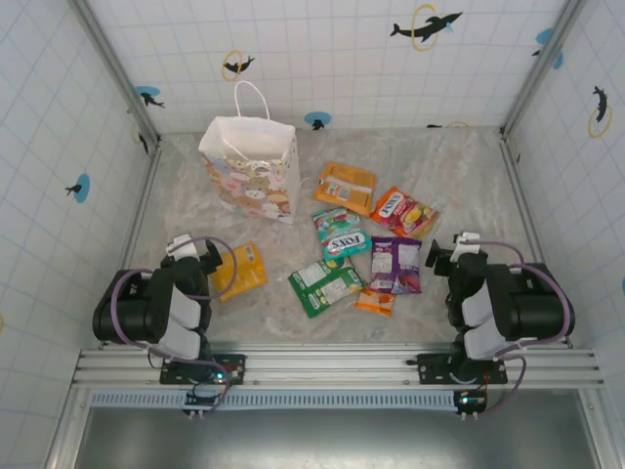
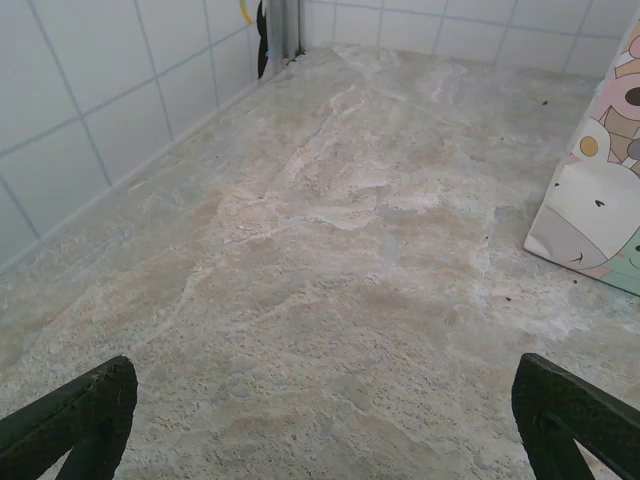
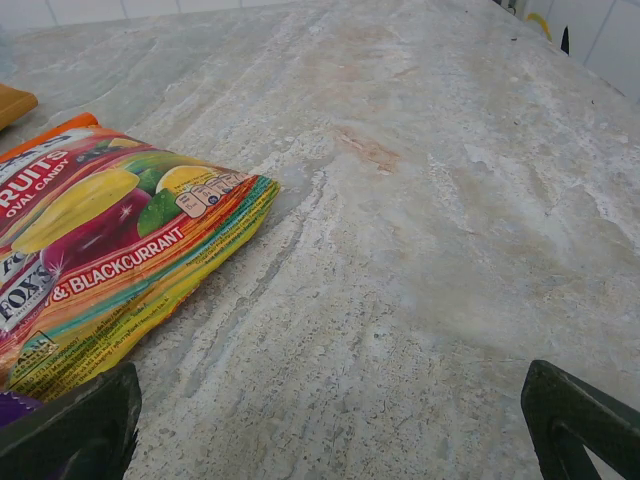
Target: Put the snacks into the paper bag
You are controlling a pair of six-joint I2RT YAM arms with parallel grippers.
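The paper bag (image 1: 249,166) stands upright at the back left, with its printed side (image 2: 600,200) at the right edge of the left wrist view. Several snacks lie flat on the table: orange (image 1: 344,188), red-yellow (image 1: 403,212), teal FOX'S (image 1: 341,234), purple (image 1: 395,264), green (image 1: 325,286), small orange (image 1: 375,301) and yellow-orange (image 1: 240,270). My left gripper (image 1: 195,254) is open and empty over bare table (image 2: 325,440), just left of the yellow-orange packet. My right gripper (image 1: 449,258) is open and empty (image 3: 330,430), right of the purple packet. The red-yellow packet (image 3: 100,260) lies ahead on its left.
Tiled walls (image 1: 59,147) enclose the marble table (image 1: 469,176) on the left, back and right. A metal rail (image 1: 332,366) carries both arm bases at the near edge. Bare table lies right of the packets and in front of the bag.
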